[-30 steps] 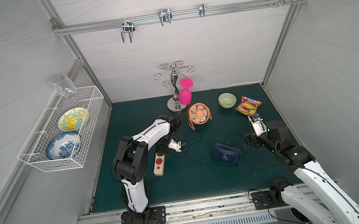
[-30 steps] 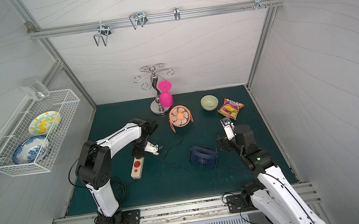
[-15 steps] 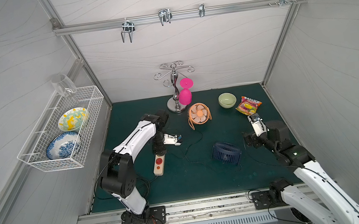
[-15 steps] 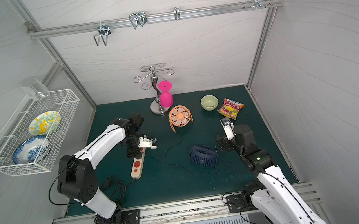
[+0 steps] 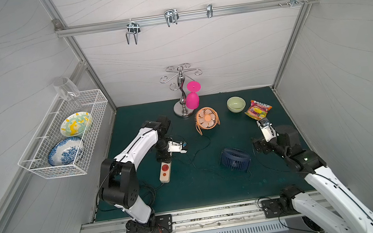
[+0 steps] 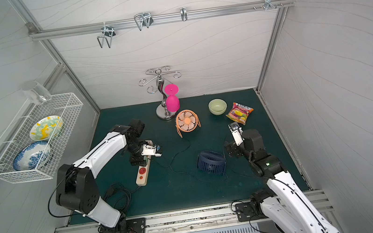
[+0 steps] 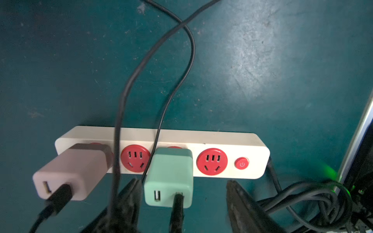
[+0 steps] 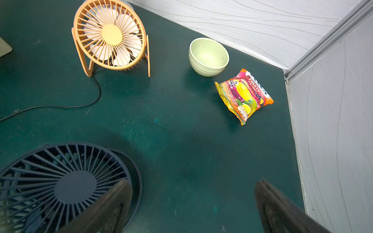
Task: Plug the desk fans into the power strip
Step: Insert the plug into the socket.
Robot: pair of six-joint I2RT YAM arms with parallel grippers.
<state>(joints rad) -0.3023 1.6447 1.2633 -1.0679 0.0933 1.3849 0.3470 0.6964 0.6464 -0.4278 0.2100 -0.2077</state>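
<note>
The cream power strip (image 7: 222, 141) lies on the green mat at the left in both top views (image 5: 165, 173) (image 6: 142, 174). A mauve adapter (image 7: 74, 171) and a mint-green adapter (image 7: 169, 173) sit in two of its red sockets, each with a black cable. My left gripper (image 7: 183, 182) points down at the strip (image 5: 164, 158), open, its fingers on either side of the green adapter; one is close beside it, the other stands apart. An orange desk fan (image 5: 206, 118) (image 8: 110, 35) and a navy desk fan (image 5: 235, 159) (image 8: 60, 185) stand mid-mat. My right gripper (image 8: 193, 181) hangs open beside the navy fan (image 5: 259, 146).
A chrome glass rack (image 5: 182, 98) with a pink glass, a green bowl (image 5: 236, 104) and a candy bag (image 5: 258, 110) stand along the back. A wire basket (image 5: 66, 137) with plates hangs on the left wall. Black cords (image 7: 314, 201) tangle by the strip's button end.
My left arm has swung its elbow out to the left while its wrist shifted slightly back over the power strip. The right arm has not moved.
</note>
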